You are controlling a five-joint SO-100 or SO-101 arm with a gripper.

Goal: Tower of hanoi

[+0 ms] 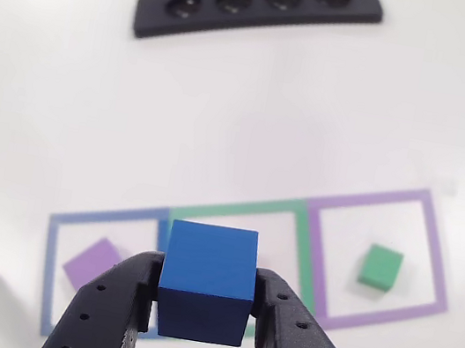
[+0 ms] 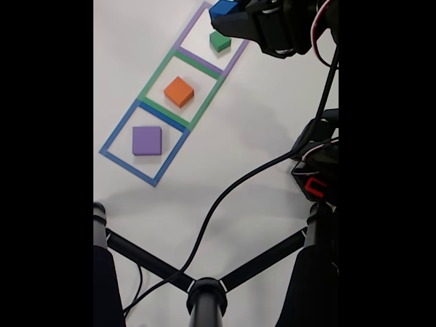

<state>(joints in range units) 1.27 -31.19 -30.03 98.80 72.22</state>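
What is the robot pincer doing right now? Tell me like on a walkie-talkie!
Pincer shut on blue cube, held above the table. Green cube in purple square, orange cube in green square, purple cube in blue square. Nothing in the way.

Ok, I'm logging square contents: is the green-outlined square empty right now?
No: in the fixed view an orange cube sits inside the green-outlined square.

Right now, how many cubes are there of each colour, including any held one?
Blue cube, held in the gripper: 1
Green cube: 1
Orange cube: 1
Purple cube: 1
Total: 4
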